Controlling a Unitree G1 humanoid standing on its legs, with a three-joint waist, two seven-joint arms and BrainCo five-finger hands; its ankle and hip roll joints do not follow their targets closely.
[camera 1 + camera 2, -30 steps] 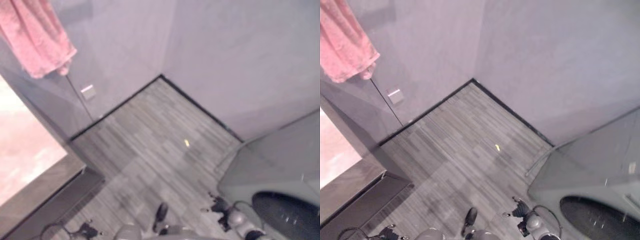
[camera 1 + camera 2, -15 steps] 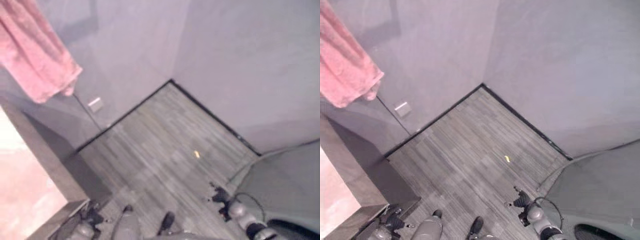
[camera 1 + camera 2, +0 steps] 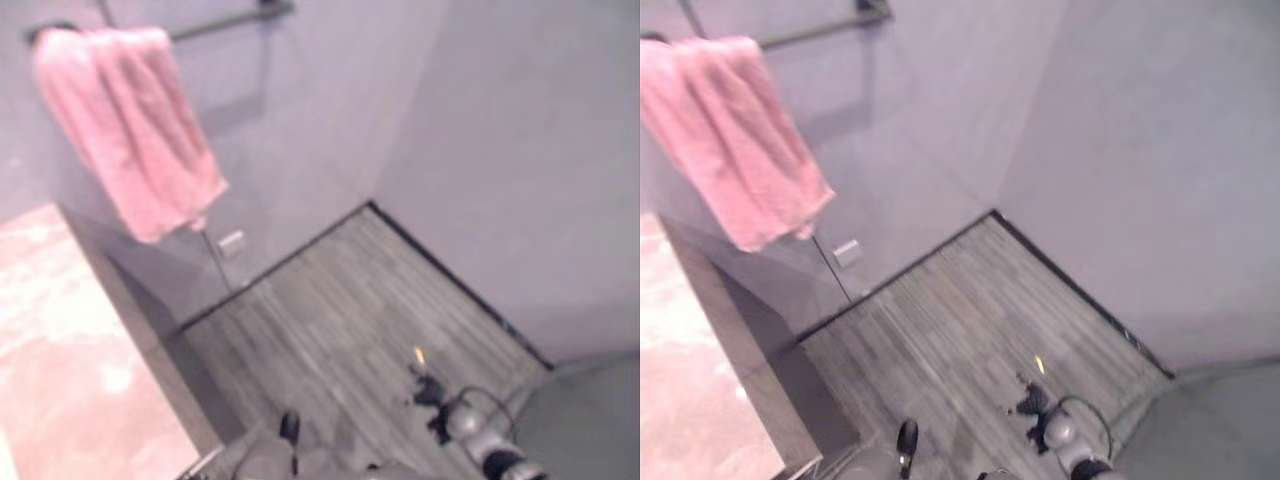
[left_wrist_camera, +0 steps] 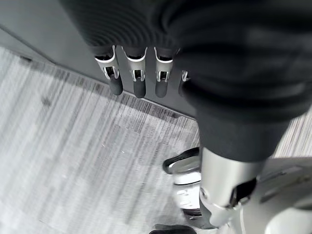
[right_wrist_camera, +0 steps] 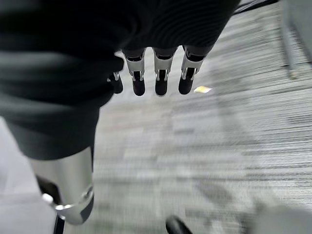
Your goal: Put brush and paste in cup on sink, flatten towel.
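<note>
A pink terry towel is shown draped, bunched and uneven, over a dark wall rail, above the end of a pale pink marbled counter. The cloth is judged soft, light and limp; it is best taken at its lower hem corners and drawn sideways along the rail. The left hand and right hand are seen hanging with relaxed, straight fingers, empty, above the grey striped floor.
</note>
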